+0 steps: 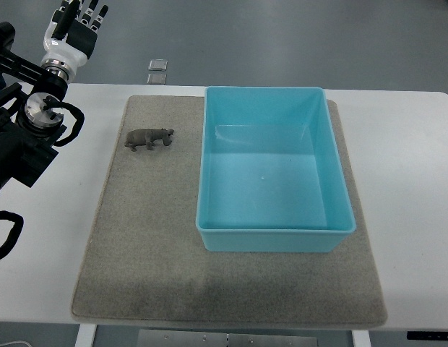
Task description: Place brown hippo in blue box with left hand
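Grey mat [137, 275] is carrying the blue box [271, 235]; brown hippo [149, 137] is lying lengthwise, head pointing 3 o'clock; left robot hand [76, 25] is hovering at 10 o'clock, fingers relaxed, empty.

A mat [137, 275] lay on a table [412, 181]. On the mat's right part sat a box [274, 240]. A toy hippo [148, 137] stood left of it, apart. The left hand [76, 27] was beyond the table's far left corner.

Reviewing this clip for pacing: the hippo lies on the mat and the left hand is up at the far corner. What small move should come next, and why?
Probably bring the left hand toward the near side and rightward over the brown hippo. The hand holds nothing, fingers relaxed, beyond the table's far edge; the blue box is empty.
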You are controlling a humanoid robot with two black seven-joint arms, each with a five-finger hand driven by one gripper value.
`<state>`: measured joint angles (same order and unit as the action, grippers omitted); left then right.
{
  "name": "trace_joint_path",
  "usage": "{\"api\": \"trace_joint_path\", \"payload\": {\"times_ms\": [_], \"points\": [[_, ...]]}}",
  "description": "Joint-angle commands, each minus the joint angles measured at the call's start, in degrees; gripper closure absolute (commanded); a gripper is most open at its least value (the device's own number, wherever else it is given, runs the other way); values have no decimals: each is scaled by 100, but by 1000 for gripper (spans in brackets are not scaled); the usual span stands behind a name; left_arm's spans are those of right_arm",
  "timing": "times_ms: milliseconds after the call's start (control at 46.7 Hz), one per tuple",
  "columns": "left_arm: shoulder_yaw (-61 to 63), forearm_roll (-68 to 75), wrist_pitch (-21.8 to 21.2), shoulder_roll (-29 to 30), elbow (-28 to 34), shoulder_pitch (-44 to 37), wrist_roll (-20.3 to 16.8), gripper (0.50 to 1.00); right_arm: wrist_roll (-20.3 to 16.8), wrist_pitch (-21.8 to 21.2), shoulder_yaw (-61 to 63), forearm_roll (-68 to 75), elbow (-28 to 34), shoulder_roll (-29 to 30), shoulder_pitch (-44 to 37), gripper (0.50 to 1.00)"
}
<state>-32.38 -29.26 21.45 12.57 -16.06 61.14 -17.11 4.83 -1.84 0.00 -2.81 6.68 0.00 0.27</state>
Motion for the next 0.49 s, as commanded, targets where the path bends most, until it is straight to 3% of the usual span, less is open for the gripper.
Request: {"api": "trace_joint_path", "payload": {"times_ms": [0,129,471], "points": [[-5,-1,17,0,-3,3,-11,506,0,0,0,0,0,0,0,564],[-14,-1,17,-9,-3,-5,-231,506,0,0,0,0,0,0,0,564],[-181,-106,149,44,41,-32,-222,504,0,0,0,0,0,0,0,564]]}}
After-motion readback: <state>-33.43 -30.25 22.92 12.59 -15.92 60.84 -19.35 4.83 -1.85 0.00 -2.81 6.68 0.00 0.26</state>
